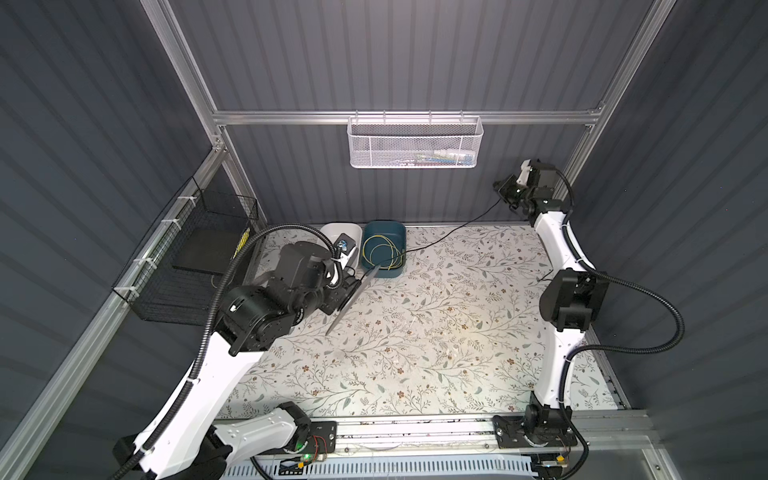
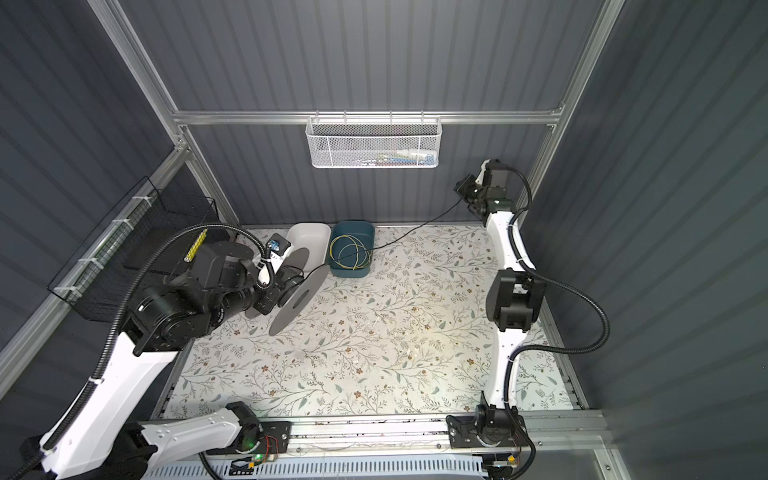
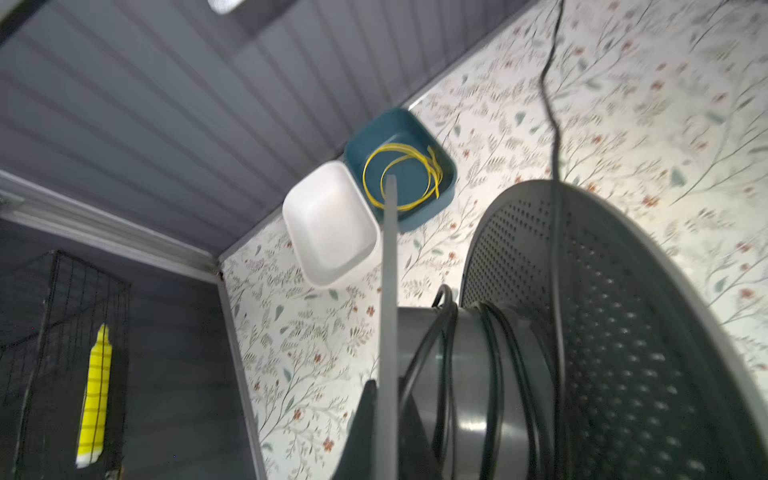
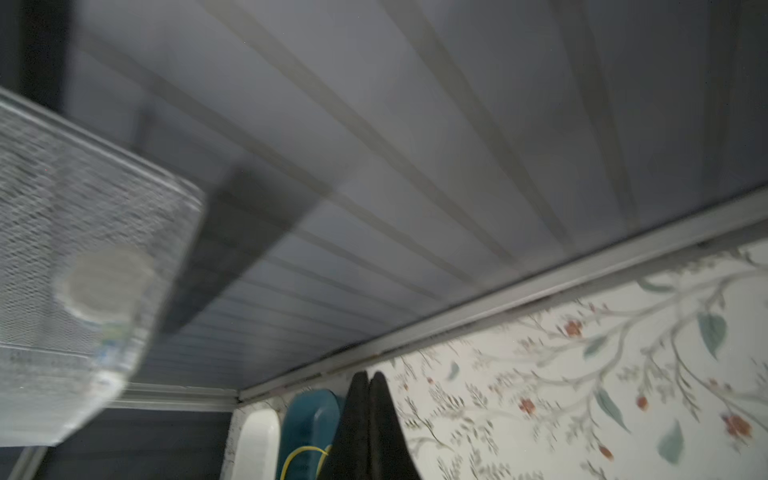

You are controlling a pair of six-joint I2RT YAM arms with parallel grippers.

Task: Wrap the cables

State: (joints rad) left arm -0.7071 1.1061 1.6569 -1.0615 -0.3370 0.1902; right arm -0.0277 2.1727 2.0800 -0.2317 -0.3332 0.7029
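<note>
Left tool [image 3: 386, 399] is clamped on the near flange of a grey spool [image 2: 297, 299]. I hold the spool on edge over the counter [image 1: 415, 332], so its hub lies level and free to take turns. Several loops of black wire [image 1: 453, 230] sit on that hub in the left wrist view. From there the strand runs across the floral counter and climbs to the right tool [image 1: 500, 194], raised near the back right corner. Its jaws are pressed together, and the wire leads straight into them.

I judge that the height and the wide spread between the two arms lift slack off the counter and feed the wire to the spool under light tension. Just beyond the spool, a yellow wire [image 1: 382, 249] lies coiled in a teal bin [image 1: 388, 272], waiting its turn as I read it. A white bin [image 1: 340, 230] hard beside it stands empty. Winding looks under way, with a long run of black not yet on.
</note>
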